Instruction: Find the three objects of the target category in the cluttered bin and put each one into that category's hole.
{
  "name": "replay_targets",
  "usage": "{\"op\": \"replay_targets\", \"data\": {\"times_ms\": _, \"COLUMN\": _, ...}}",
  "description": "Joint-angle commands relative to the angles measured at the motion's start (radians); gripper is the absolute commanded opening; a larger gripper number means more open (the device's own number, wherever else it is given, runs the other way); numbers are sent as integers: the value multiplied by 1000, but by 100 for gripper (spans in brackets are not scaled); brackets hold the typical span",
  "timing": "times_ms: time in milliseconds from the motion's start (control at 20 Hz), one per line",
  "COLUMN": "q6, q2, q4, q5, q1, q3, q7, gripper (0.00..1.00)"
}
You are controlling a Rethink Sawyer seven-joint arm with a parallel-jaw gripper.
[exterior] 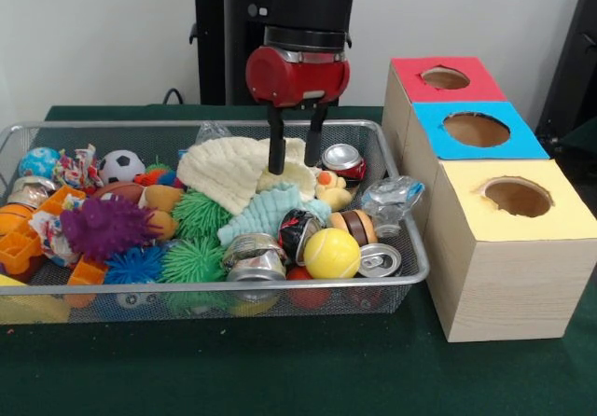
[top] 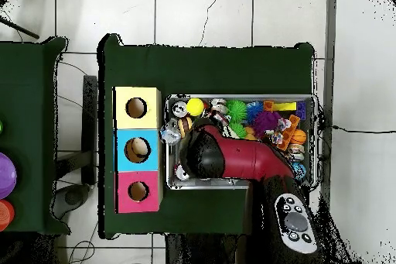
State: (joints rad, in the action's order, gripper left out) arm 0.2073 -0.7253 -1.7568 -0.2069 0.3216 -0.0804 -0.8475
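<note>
Bin [exterior: 407, 213] holds toys, cans, clear film [exterior: 392, 193].

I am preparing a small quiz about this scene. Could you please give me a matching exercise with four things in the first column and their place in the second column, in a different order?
Column one:
1. claw
2. yellow ball
3. clear plastic film
4. soccer ball

Column two:
A. near the front rim of the bin, beside a crushed can
B. at the bin's end next to the boxes
C. over the cream cloth in the middle of the bin
D. toward the bin's end far from the boxes, near its back wall

Pairs: 1-C, 2-A, 3-B, 4-D
</note>
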Motion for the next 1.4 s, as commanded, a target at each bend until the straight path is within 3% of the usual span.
{"op": "replay_targets", "data": {"times_ms": 50, "q6": 144, "q2": 46, "q4": 97, "q5": -11, "q1": 23, "q3": -119, "q7": -64, "gripper": 100}}
{"op": "replay_targets", "data": {"times_ms": 850, "q6": 196, "q2": 126, "q4": 251, "q5": 22, "q1": 21, "q3": -173, "q7": -89, "gripper": 100}}
{"op": "replay_targets", "data": {"times_ms": 1400, "q6": 171, "q2": 152, "q4": 291, "q5": 10, "q1": -52, "q3": -106, "q7": -158, "gripper": 100}}
